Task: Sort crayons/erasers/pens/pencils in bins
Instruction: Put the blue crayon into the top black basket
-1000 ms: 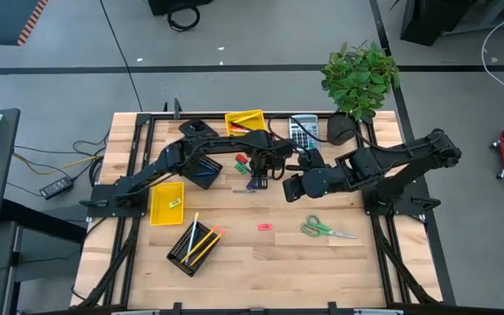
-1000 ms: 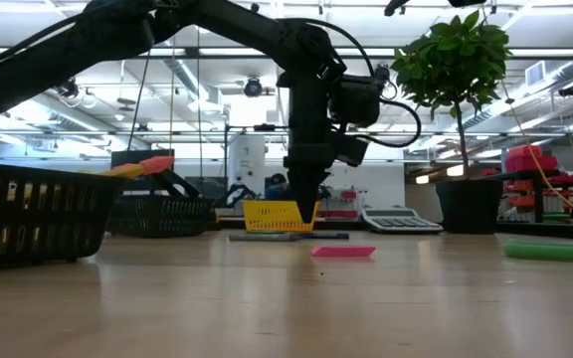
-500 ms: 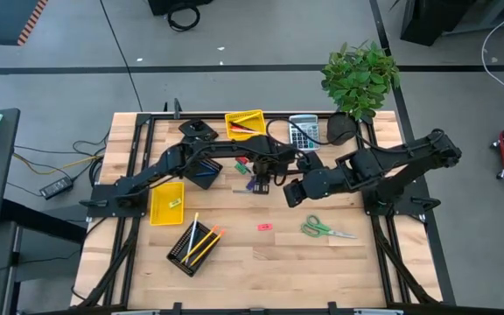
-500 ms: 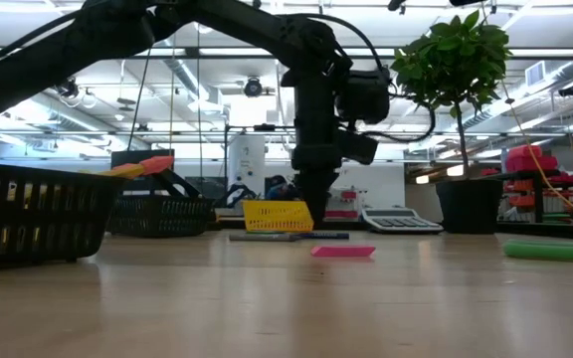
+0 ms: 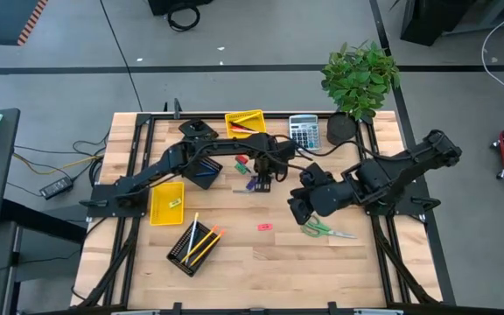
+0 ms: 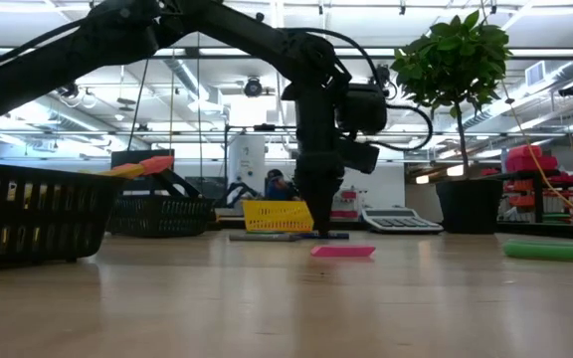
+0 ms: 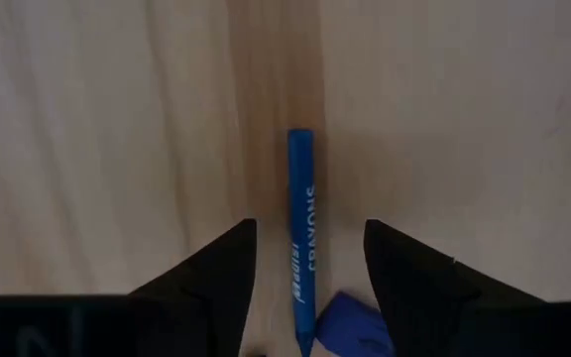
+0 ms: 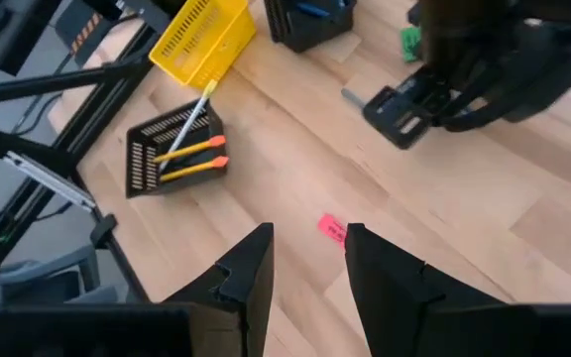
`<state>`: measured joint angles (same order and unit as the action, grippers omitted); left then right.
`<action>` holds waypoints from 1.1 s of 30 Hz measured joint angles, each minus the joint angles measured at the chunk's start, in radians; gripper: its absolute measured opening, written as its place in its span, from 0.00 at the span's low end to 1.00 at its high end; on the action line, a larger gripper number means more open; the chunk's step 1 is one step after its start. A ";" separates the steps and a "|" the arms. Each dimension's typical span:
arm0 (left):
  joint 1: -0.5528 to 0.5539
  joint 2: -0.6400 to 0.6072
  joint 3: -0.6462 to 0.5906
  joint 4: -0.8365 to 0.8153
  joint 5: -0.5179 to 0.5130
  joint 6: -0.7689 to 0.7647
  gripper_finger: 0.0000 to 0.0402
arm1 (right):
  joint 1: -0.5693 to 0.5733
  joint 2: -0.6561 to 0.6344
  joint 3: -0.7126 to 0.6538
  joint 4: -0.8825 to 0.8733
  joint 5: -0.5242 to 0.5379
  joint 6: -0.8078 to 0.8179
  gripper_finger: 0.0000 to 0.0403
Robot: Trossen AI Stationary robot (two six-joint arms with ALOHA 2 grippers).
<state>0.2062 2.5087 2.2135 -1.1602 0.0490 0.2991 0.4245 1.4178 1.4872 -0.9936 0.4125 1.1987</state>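
So the left gripper is down at the tabletop near the middle of the high view, fingers spread, with a short blue crayon lying flat on the light wooden table between them, not pinched. A second blue piece sits just beside the crayon's near end, can't tell what it is.

The right gripper hangs over the centre-right of the table, fingers apart and holding nothing. A small pink eraser lies on the wood below it.

In the lower left of the high view, a black wire mesh bin holds long yellow and orange pencils. One bright yellow bin sits above it, another yellow bin at the top centre. Green-handled scissors lie right of centre.
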 joint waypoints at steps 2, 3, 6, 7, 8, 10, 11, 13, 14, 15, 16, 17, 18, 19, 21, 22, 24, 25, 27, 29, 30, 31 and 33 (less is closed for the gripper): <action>0.000 0.003 -0.002 -0.012 0.000 0.001 0.49 | 0.013 0.000 0.000 -0.011 0.020 0.007 0.33; -0.001 0.006 -0.001 0.004 0.000 0.001 0.49 | 0.018 0.000 0.000 -0.015 0.035 0.013 0.33; -0.002 0.009 0.000 0.013 0.002 0.001 0.48 | 0.024 0.000 0.000 -0.023 0.079 0.058 0.33; -0.001 0.009 0.000 0.011 0.002 0.001 0.48 | 0.024 0.000 0.000 -0.021 0.090 0.066 0.33; -0.001 0.009 0.000 0.014 0.002 0.001 0.47 | 0.024 0.000 0.000 -0.022 0.093 0.075 0.33; -0.001 0.009 0.000 0.030 0.000 0.001 0.47 | 0.024 0.000 0.000 -0.022 0.096 0.082 0.33; 0.000 0.009 0.000 0.036 0.000 0.001 0.47 | 0.024 0.000 0.000 -0.022 0.096 0.082 0.33; 0.004 0.009 0.000 0.041 0.002 0.001 0.47 | 0.024 0.000 0.000 -0.022 0.096 0.083 0.33; 0.006 0.010 0.000 0.046 0.001 0.001 0.47 | 0.024 0.000 0.000 -0.022 0.096 0.084 0.33; 0.007 0.012 0.000 0.051 0.001 0.002 0.47 | 0.024 0.000 0.000 -0.022 0.096 0.084 0.33; 0.007 0.017 0.000 0.056 0.002 0.001 0.47 | 0.023 0.000 0.000 -0.022 0.096 0.084 0.33; 0.007 0.018 0.001 0.057 0.003 0.001 0.47 | 0.023 0.000 0.000 -0.022 0.096 0.084 0.33; 0.007 0.019 0.001 0.058 0.002 0.001 0.47 | 0.023 0.000 0.000 -0.022 0.096 0.084 0.33; 0.007 0.019 0.001 0.059 -0.001 0.001 0.47 | 0.023 0.000 0.000 -0.022 0.096 0.084 0.33; 0.007 0.026 0.002 0.063 -0.003 0.001 0.48 | 0.021 0.000 0.000 -0.022 0.096 0.084 0.33; 0.007 0.027 0.002 0.065 -0.002 0.001 0.48 | 0.019 0.000 0.000 -0.022 0.096 0.084 0.33; 0.007 0.028 0.002 0.066 -0.001 0.001 0.48 | 0.016 0.000 0.000 -0.022 0.096 0.084 0.33; 0.007 0.028 0.002 0.067 -0.001 0.001 0.47 | 0.016 0.000 0.000 -0.022 0.096 0.084 0.33; 0.007 0.029 0.002 0.071 -0.001 0.001 0.47 | 0.013 0.000 0.000 -0.022 0.096 0.084 0.33; 0.007 0.029 0.001 0.077 0.000 0.001 0.46 | 0.008 0.000 0.000 -0.022 0.096 0.084 0.33; 0.007 0.030 0.001 0.081 0.000 0.001 0.46 | 0.008 0.000 0.000 -0.022 0.096 0.084 0.33; 0.007 0.030 0.001 0.083 0.000 0.001 0.46 | 0.005 0.000 0.000 -0.022 0.098 0.084 0.33; 0.007 0.031 0.001 0.086 0.000 0.001 0.46 | 0.001 0.000 0.000 -0.022 0.104 0.084 0.33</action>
<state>0.2131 2.5393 2.2147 -1.0744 0.0490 0.3004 0.4259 1.4174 1.4872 -1.0157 0.5165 1.2831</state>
